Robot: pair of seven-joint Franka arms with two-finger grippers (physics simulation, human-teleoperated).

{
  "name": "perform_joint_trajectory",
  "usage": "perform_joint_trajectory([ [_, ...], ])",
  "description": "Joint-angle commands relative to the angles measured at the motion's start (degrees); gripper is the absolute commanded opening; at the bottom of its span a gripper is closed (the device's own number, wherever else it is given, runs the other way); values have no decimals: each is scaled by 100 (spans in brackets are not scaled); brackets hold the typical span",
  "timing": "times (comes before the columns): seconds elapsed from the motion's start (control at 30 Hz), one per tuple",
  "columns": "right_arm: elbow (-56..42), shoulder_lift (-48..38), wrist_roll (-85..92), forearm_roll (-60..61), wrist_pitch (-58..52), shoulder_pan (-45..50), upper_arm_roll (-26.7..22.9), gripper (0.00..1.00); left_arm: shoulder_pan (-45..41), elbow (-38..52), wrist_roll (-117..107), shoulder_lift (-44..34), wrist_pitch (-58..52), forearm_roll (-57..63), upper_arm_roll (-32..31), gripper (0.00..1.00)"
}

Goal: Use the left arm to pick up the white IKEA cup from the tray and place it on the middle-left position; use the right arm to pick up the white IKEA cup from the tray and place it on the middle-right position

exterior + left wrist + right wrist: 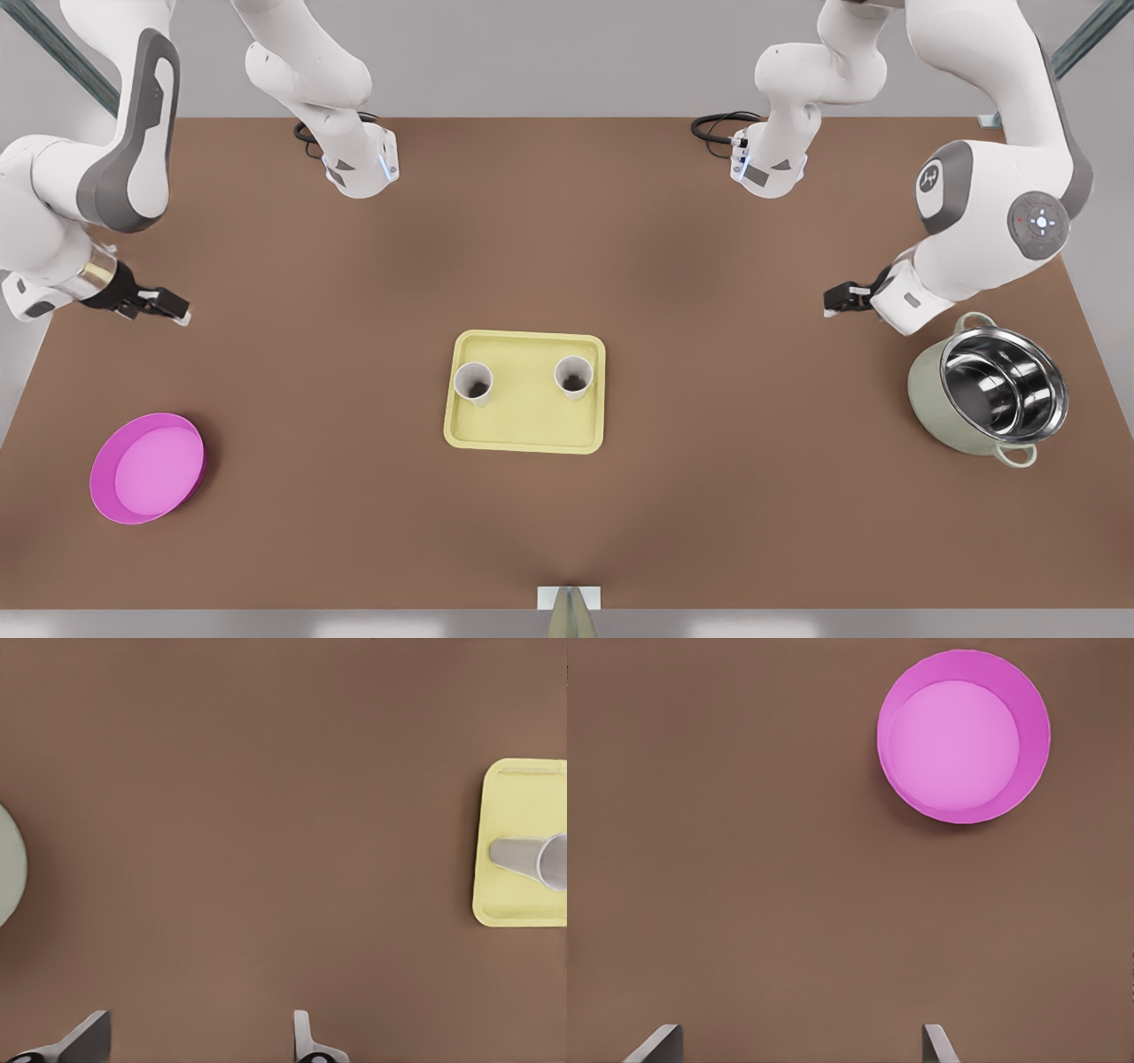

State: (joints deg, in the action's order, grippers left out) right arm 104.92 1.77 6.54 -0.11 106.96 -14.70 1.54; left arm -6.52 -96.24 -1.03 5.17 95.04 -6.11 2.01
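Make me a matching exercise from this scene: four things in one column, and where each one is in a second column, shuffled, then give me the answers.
Things:
1. tray
2. white cups
3. left gripper
4. right gripper

Places:
A. open, on the magenta bowl's side of the table
B. upright on the tray, apart from each other
C. middle of the table
D. open, on the steel pot's side of the table

Pairs: 1-C, 2-B, 3-D, 4-A

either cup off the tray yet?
No, both white cups stand upright inside the yellow tray in the front view, with neither hand near them.
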Motion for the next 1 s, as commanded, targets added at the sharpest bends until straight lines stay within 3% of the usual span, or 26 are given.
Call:
perform_joint_trajectory([
  [0.0, -7, 8, 409, -7, 352, 1408, 4, 100, 134, -8, -82, -33, 235, 22, 1, 100],
  [0.07, -103, 183, 409, -16, 352, 1742, 13, 100, -103, 580, -38, 327, 243, -74, -69, 100],
  [0.17, -718, 701, 57, 37, 299, 2603, 4, 100, -1596, 607, -581, 572, 462, 286, -158, 100],
  [0.27, -1193, 1308, -267, 20, 282, 3139, -5, 100, -2608, 1327, -2481, 1610, 876, 866, -184, 100],
  [0.47, -2274, 2574, -566, 55, 361, 3483, 180, 100, -2846, 1845, -3307, 2418, 1377, 787, -201, 100],
  [0.53, -2301, 2776, -997, 55, 668, 3483, 382, 100, -2925, 3235, -3949, 3438, 1377, 778, -228, 100],
  [0.9, -1940, 3480, -980, 63, 1416, 3483, 444, 100, -3144, 3103, -4406, 3922, 2194, 752, -254, 100],
  [0.97, -1826, 3480, -980, 63, 1424, 3518, 444, 100, -3215, 2743, -4152, 3843, 2150, 822, -245, 100],
])
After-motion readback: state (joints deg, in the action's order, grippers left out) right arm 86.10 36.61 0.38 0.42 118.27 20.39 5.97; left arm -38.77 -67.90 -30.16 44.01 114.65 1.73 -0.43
